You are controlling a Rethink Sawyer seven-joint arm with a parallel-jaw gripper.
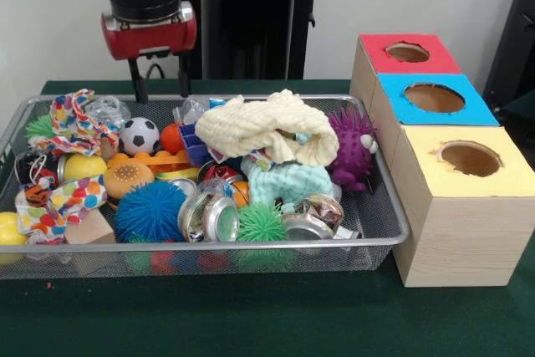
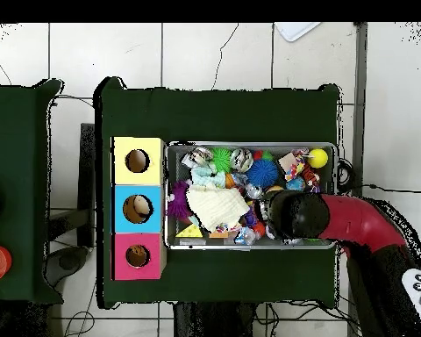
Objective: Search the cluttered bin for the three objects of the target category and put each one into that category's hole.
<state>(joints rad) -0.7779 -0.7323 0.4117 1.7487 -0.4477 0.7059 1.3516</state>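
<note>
The gripper [image 1: 159, 81] hangs open and empty above the far left of the bin [image 1: 393, 206], seemingly poised to search the clutter.

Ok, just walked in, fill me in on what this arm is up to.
The Sawyer arm hangs over the far side of the wire bin, its pincer open above the clutter and holding nothing. The bin is packed with spiky balls, a soccer ball and a cream cloth. No plush animal is clearly visible. The red-surround hole waits beside the bin.
</note>
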